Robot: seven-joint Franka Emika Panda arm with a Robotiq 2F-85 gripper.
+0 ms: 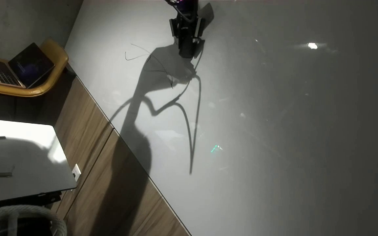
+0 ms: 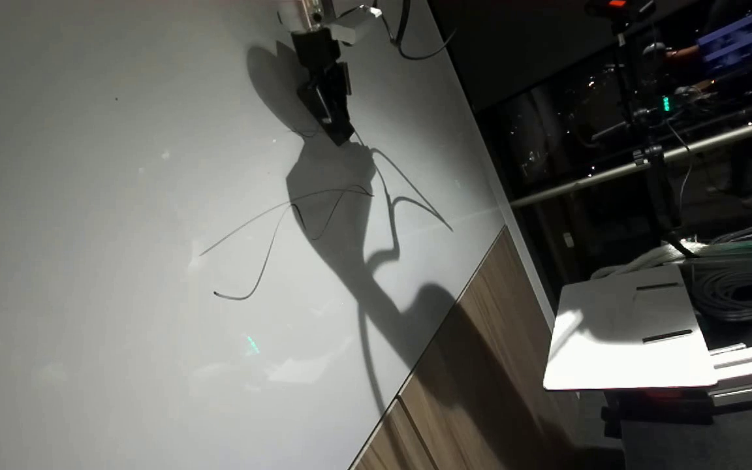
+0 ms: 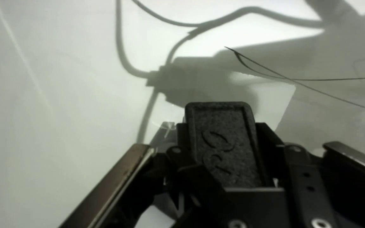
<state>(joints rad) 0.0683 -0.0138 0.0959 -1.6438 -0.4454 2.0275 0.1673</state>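
Note:
My gripper is shut on a dark grey block with a raised rim and curved markings on its face. One finger presses on each side of it. In an exterior view the gripper comes in from the top, with the block at its tip, over a glossy white surface. Thin black curved lines lie on that surface near the gripper, in both exterior views; whether they are drawn or thread I cannot tell. The block is held well above the surface.
A wood-grain panel borders the white surface. Beyond it, a laptop sits on a yellow chair. A pale flat board stands near coiled cables. The arm's shadow falls across the surface.

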